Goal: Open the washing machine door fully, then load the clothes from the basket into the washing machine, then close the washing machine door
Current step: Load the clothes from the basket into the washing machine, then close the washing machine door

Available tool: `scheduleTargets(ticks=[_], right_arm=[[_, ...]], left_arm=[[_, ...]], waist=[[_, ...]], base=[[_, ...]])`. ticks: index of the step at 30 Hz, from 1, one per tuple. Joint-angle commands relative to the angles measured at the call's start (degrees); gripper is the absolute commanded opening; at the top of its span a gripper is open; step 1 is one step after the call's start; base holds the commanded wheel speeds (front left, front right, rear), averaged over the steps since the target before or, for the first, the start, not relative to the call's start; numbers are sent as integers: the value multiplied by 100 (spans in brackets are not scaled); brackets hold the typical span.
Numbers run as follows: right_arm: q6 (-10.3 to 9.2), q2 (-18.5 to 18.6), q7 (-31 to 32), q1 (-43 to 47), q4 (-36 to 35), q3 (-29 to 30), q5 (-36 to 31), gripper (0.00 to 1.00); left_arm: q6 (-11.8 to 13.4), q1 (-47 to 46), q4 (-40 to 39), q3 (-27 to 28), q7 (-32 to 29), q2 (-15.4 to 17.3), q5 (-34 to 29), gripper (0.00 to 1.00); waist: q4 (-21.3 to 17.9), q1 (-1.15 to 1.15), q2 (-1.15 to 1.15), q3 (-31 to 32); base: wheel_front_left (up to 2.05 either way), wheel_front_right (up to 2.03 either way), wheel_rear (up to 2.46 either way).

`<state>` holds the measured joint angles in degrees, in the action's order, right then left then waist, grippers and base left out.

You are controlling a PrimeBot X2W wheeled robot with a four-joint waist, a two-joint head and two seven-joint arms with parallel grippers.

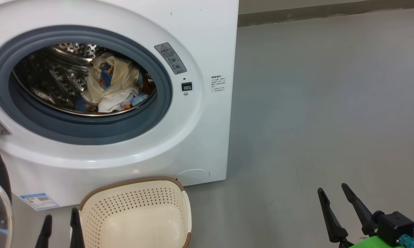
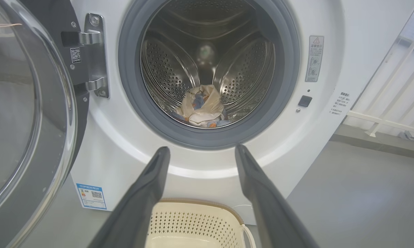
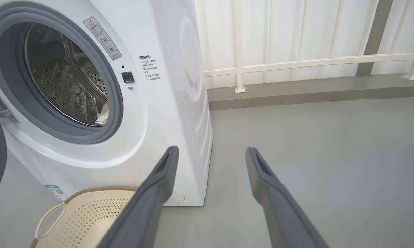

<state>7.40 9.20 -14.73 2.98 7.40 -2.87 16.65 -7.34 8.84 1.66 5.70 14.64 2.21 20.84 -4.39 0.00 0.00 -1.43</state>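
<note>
Clothes (image 1: 112,84), cream-white cloth over blue printed fabric, heaped low in the steel drum (image 2: 165,69) of the washing machine (image 1: 207,137), at ten o'clock in the head view. Washing machine door (image 2: 24,113) swung wide on its metal hinge (image 2: 95,55), out at nine o'clock of the opening. Basket (image 1: 131,201) on the grey floor (image 1: 313,103) at six o'clock, just before the machine's front, pale bottom showing. Left gripper (image 1: 61,215) at seven o'clock, fingers spread apart and empty, just beside the basket's rim. Right gripper (image 1: 332,187) at five o'clock, fingers likewise apart and empty, well clear of machine and basket.
</note>
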Motion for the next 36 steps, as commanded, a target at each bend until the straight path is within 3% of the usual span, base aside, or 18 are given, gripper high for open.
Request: scheduleTargets(ticks=[1,36], right_arm=[[9,73,-27,-20,-143,-110,-58,100],[9,67,-27,60,-52,-78,-74,100]], left_arm=[[-14,-41,-162,145,36,67,-85,100],[-14,225,-172,-237,36,66,-172,100]], waist=[[-14,0,0,13],[233,0,0,120]], base=[[0,0,0],[0,0,0]])
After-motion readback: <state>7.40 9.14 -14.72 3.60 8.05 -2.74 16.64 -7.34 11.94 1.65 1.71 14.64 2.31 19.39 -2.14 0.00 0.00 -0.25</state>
